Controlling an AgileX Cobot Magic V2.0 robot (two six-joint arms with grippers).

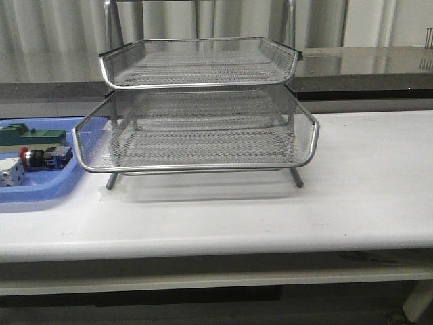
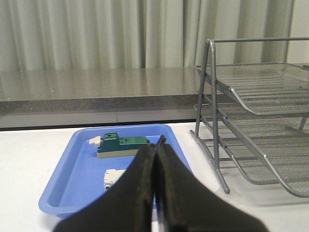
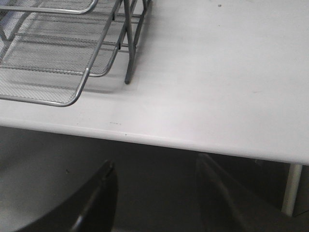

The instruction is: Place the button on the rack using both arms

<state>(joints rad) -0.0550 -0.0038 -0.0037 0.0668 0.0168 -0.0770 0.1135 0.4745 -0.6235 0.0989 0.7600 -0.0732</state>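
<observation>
The button [image 1: 42, 157], with a red head and blue-and-black block, lies in the blue tray [image 1: 57, 193] at the table's left. The silver wire-mesh rack [image 1: 196, 122] stands mid-table and also shows in the left wrist view [image 2: 256, 121] and the right wrist view [image 3: 58, 58]. Neither arm shows in the front view. My left gripper [image 2: 157, 145] is shut and empty, in front of the blue tray [image 2: 82, 164]; its fingers hide the button there. My right gripper [image 3: 154, 166] is open and empty, higher than the table's front edge, to the right of the rack.
A green block [image 1: 30, 135] and a white boxy switch [image 1: 10, 172] lie in the blue tray; both show in the left wrist view, green block [image 2: 120, 145], white switch [image 2: 113, 176]. A grey counter [image 1: 365, 64] runs behind the white table [image 1: 352, 189].
</observation>
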